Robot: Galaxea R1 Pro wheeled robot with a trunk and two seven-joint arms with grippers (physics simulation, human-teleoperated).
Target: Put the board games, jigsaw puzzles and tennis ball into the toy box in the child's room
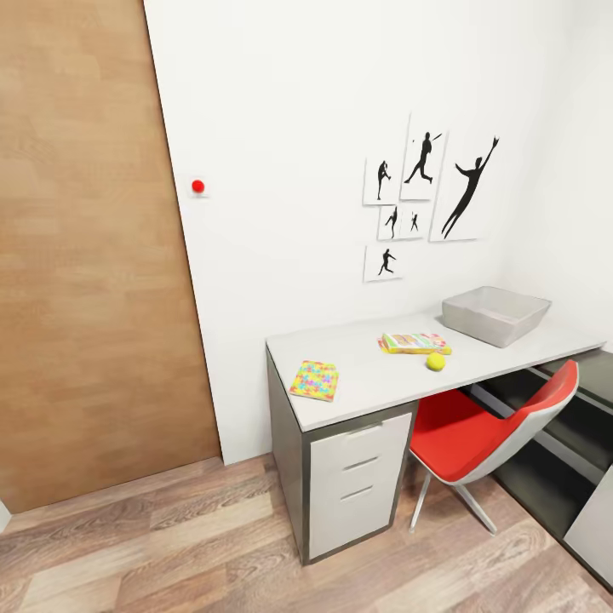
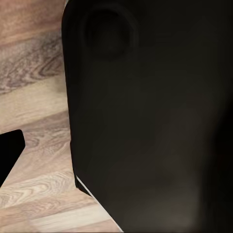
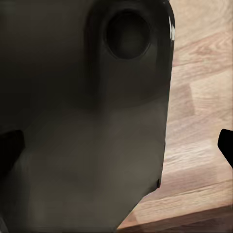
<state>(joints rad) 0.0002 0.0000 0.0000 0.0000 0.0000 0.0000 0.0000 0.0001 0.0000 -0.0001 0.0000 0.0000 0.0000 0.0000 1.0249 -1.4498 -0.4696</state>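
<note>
Against the white wall, the table (image 1: 358, 383) is seen in the head view, with a white top, dark grey sides and a white unit of three drawers under its near end. On the far right part of the top stands the toy box (image 1: 496, 314), a shallow light grey bin with sides that slope outward; its inside cannot be seen well. A square jigsaw puzzle (image 1: 314, 380), covered with a pattern of yellow, pink, blue and green pieces, lies flat near the near left edge of the table. Toward the middle, a flat box (image 1: 415, 343) printed in yellow, green and red is placed, and it seems to rest on another thin box, but which game or puzzle it is cannot be told. Just in front of it lies the small yellow-green tennis ball (image 1: 436, 361), near the box but apart from the bin. A red chair (image 1: 485, 426) is pushed partly under the table. A wooden door (image 1: 89, 255) and a small red button (image 1: 197, 186) are seen at the left, and black figure pictures (image 1: 426, 200) hang above the table.

In both wrist views a dark robot part is shown close up over the wooden floor (image 2: 34, 121). Only dark tips appear at the picture edges, so how far each claw is open cannot be told, and nothing is seen held.
</note>
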